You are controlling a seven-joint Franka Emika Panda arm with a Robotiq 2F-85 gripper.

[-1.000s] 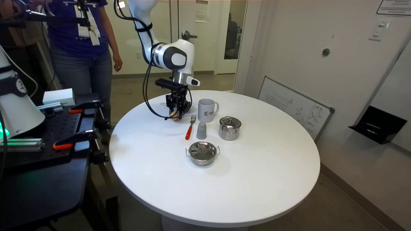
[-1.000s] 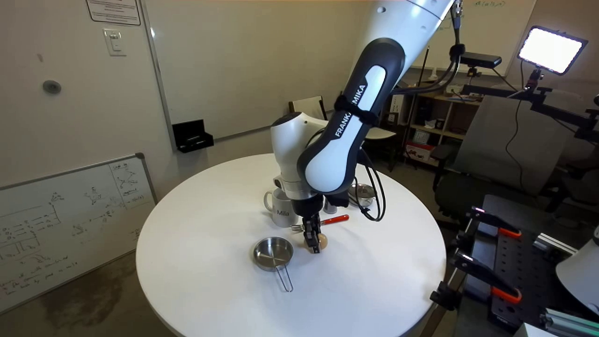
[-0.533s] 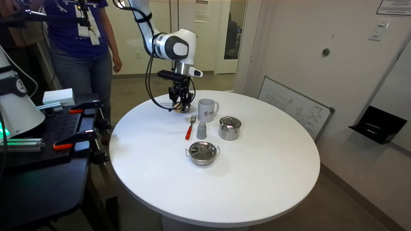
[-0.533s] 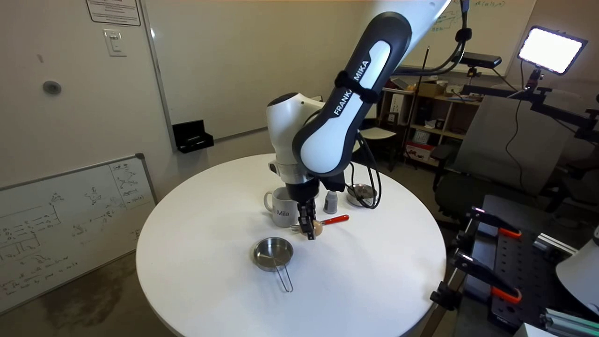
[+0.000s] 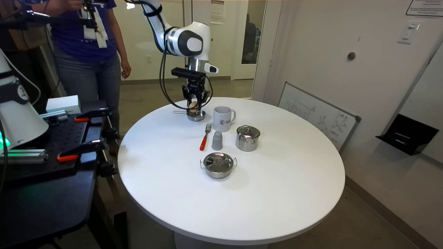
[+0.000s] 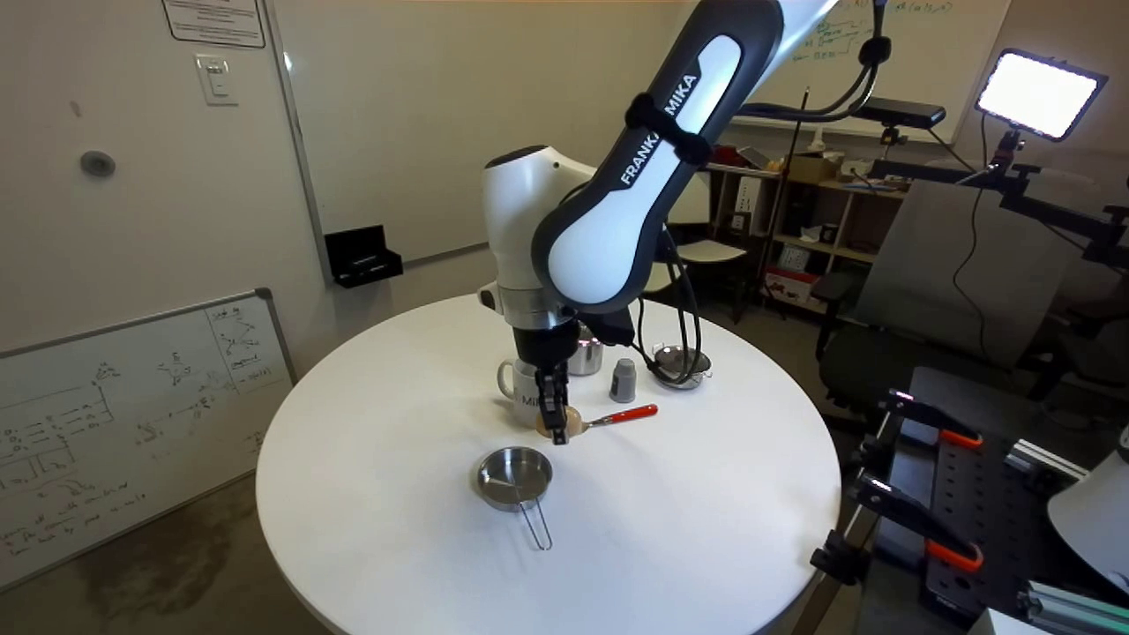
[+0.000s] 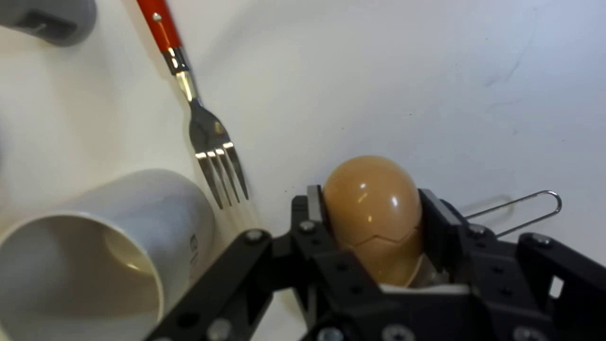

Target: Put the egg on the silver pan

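Table (image 6: 397, 529), one egg (image 7: 371, 199), one open pan (image 6: 515, 479)

"FRANKA" and "MIKA" can be read on the robot arm (image 6: 648, 176), with a black strap (image 6: 668, 130) smack in between. "Mi" can be made out on the mug (image 5: 221, 118), parked toward the far edge of the tabletop (image 5: 283, 186) in an exterior view. Scribbles on the low whiteboard (image 6: 150, 423) and the wall sign (image 6: 216, 19): too tiny to be read.
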